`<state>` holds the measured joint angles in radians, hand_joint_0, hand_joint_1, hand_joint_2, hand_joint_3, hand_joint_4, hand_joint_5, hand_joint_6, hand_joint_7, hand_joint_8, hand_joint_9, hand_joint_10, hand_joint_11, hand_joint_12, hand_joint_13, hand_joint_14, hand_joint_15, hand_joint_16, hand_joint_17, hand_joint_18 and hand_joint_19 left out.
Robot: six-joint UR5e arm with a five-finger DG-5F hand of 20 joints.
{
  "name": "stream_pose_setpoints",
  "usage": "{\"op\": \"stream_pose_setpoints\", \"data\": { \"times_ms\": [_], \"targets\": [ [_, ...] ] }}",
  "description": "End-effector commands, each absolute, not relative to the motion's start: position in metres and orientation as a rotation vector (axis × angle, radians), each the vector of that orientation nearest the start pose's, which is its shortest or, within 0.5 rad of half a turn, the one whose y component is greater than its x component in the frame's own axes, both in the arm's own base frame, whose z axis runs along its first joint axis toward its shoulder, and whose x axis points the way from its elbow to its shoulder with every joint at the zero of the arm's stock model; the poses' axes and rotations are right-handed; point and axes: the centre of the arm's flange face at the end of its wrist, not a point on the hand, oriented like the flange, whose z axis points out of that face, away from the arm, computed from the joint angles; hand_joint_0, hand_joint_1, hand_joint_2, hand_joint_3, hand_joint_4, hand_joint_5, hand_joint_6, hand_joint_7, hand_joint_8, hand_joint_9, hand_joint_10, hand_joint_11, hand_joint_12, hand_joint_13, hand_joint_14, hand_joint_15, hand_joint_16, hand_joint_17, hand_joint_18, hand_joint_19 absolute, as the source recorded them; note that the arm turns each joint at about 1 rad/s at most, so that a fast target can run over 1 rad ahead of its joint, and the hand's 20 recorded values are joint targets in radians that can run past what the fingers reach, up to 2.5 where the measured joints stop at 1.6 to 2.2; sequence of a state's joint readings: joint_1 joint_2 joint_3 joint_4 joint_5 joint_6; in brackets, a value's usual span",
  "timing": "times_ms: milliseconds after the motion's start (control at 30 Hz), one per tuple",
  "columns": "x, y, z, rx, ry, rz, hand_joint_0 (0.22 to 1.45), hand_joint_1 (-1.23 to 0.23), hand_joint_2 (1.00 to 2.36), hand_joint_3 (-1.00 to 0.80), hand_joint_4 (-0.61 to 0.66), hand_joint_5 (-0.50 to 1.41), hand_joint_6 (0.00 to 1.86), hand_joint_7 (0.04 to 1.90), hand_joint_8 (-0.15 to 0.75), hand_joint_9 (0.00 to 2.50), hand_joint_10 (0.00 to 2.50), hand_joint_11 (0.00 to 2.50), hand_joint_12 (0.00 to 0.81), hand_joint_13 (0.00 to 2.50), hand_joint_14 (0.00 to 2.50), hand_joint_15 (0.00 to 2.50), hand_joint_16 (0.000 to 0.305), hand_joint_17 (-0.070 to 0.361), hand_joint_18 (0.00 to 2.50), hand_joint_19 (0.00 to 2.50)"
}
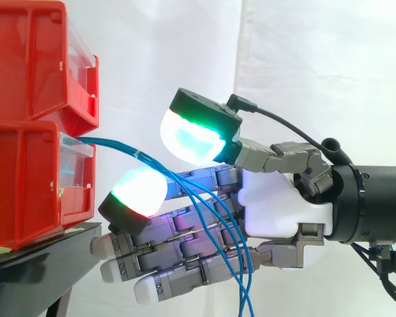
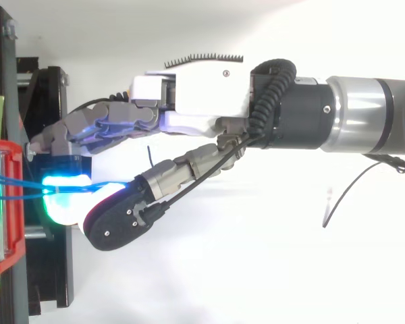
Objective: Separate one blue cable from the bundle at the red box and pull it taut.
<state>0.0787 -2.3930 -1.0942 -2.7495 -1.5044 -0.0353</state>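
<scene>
Fingers (image 1: pixel 158 264) of the hand (image 1: pixel 277 205) — nearly straight and spread, thumb pad and one glowing fingertip apart, closed on nothing. Bundle of thin blue cables (image 1: pixel 122 146) — leaves the lower red plastic box (image 1: pixel 26 178), passes between thumb and fingertip, hangs slack across the fingers. Judged: no strand separated yet; singling out, pinching and pulling taut remain.

Red bins (image 1: pixel 26 185) ahead, blue cables (image 1: pixel 119 146) across hand (image 1: pixel 277 205)

Two close cameras, one level beside the red bins (image 1: pixel 26 185), one overhead, share them and the hand (image 1: pixel 277 205)
</scene>
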Motion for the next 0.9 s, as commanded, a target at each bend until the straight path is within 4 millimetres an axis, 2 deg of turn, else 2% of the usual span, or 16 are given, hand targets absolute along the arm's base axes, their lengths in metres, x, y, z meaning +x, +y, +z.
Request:
{"op": "stream_pose_setpoints", "data": {
  "times_ms": [0,133,400,867],
  "targets": [
    [0.793,-0.078,0.224,1.143,1.197,1.216,0.62,-0.61,1.01,-0.36,0.25,-0.19,0.58,1.15,0.287,0.22,0.00,0.14,0.364,0.13,0.00,0.10,0.050,0.112,0.25,0.31],
    [0.793,-0.081,0.225,1.143,1.194,1.213,0.63,-0.59,1.01,-0.35,0.25,-0.19,0.59,1.15,0.286,0.22,0.00,0.14,0.364,0.13,0.00,0.11,0.050,0.112,0.25,0.32],
    [0.795,-0.083,0.229,1.128,1.197,1.219,0.59,-0.52,1.00,-0.45,0.25,-0.18,0.60,1.14,0.296,0.24,0.00,0.14,0.366,0.13,0.00,0.11,0.050,0.113,0.25,0.33],
    [0.794,-0.095,0.230,1.116,1.201,1.212,0.59,-0.48,1.01,-0.43,0.23,-0.16,0.57,1.21,0.307,0.29,0.00,0.16,0.367,0.14,0.00,0.11,0.050,0.113,0.26,0.33]
  ]
}}
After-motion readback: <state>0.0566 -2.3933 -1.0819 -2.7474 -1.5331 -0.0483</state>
